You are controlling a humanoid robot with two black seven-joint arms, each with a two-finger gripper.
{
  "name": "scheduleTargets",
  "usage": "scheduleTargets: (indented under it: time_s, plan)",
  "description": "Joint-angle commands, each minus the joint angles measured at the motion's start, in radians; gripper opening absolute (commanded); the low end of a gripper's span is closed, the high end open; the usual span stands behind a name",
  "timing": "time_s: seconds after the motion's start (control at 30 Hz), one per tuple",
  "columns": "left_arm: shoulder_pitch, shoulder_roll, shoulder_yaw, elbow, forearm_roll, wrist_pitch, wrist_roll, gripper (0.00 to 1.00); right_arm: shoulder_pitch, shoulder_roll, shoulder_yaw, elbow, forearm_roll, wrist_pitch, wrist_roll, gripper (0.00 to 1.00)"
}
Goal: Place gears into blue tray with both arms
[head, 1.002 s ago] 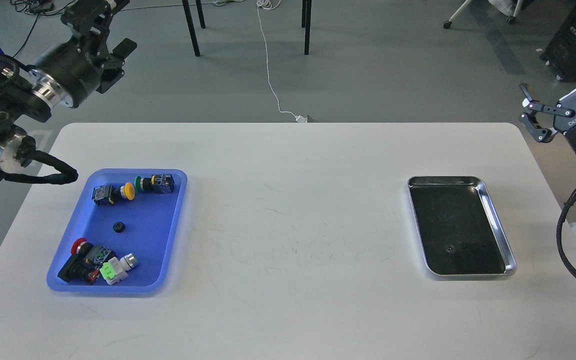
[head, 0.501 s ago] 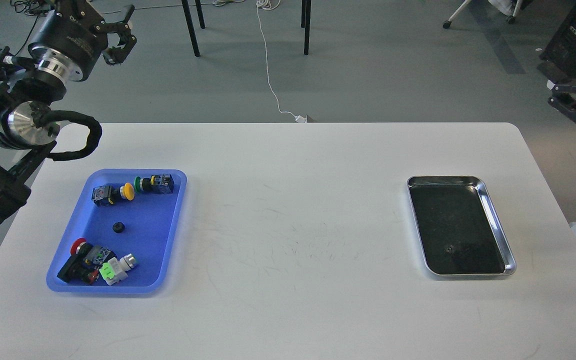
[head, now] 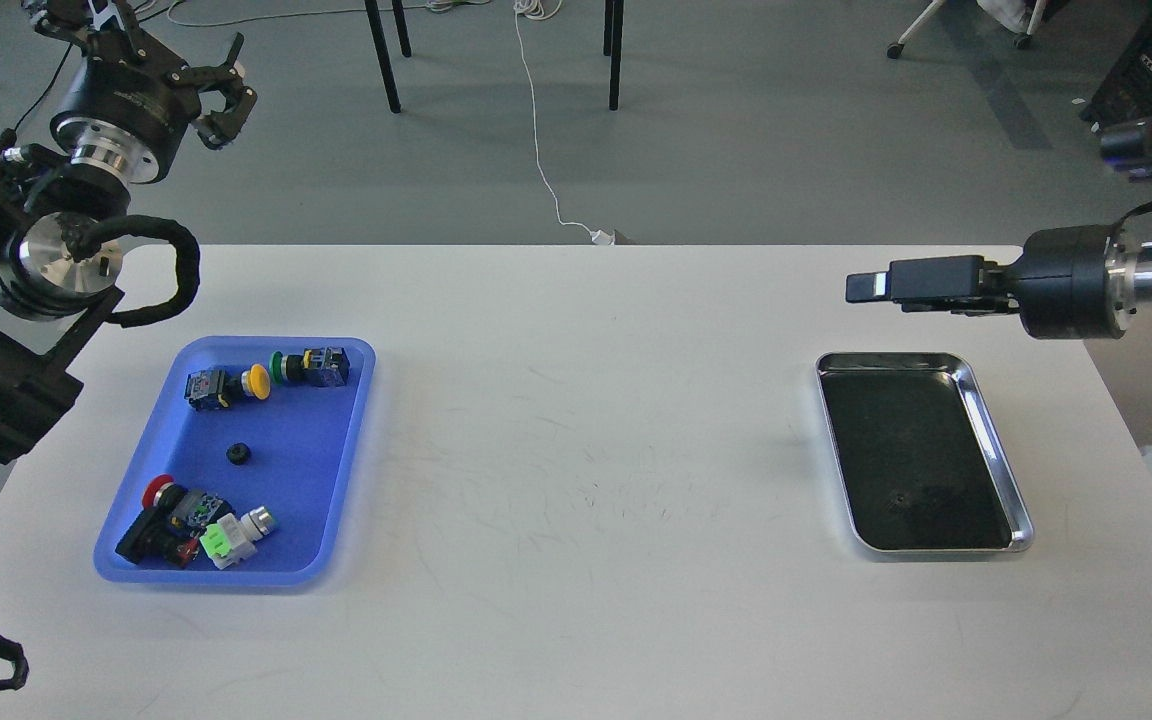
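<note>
White table [head: 576,420], rounded corners, faint scuffs at centre; grey floor behind with dark chair legs and a white cable [head: 539,130] running to a plug at the table's far edge.

Blue tray [head: 336,480], left side of table. Contents: one gear [head: 238,454], small, black, lying alone near the tray's middle; yellow-capped push-button switch [head: 221,386] and green-capped push-button switch [head: 311,367] side by side at the far end; red-capped switch [head: 161,515] and a bright green-tabbed, silver-nosed switch [head: 254,522] clustered at the near left corner.

Steel tray [head: 991,440], right side of table, shiny rim, black lining. One second gear [head: 898,496], barely visible against the lining, near the tray's near end.

Left gripper [head: 151,55], raised beyond the table's far left corner, above the floor; fingers spread wide, holding nothing. Small lettering on its black body, not readable.

Right gripper [head: 871,285], reaching in level from the right edge, above the table just beyond the steel tray's far rim. Seen side-on; fingers overlap, so the gap cannot be told. Nothing visible in it. No legible labels elsewhere.
</note>
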Motion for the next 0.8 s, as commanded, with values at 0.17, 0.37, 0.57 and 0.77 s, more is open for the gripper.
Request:
scheduleTargets:
  time_s: [0.17, 0.37, 0.57, 0.77]
  plan:
    - [0.004, 0.037, -0.003, -0.003, 0.000, -0.002, 0.000, 0.98, 0.000, 0.131, -0.229, -0.082, -0.429, 0.000, 0.040, 0.98]
    - [0.010, 0.040, -0.003, -0.006, 0.002, -0.008, 0.002, 0.98, -0.083, 0.168, -0.272, -0.159, -0.435, -0.073, 0.040, 0.95]
    - [0.013, 0.038, -0.003, -0.006, 0.002, -0.008, 0.002, 0.98, -0.130, 0.183, -0.272, -0.174, -0.434, -0.157, 0.040, 0.81]
    - [0.013, 0.038, -0.003, -0.006, 0.002, -0.008, 0.002, 0.98, -0.135, 0.223, -0.272, -0.193, -0.432, -0.157, 0.040, 0.66]
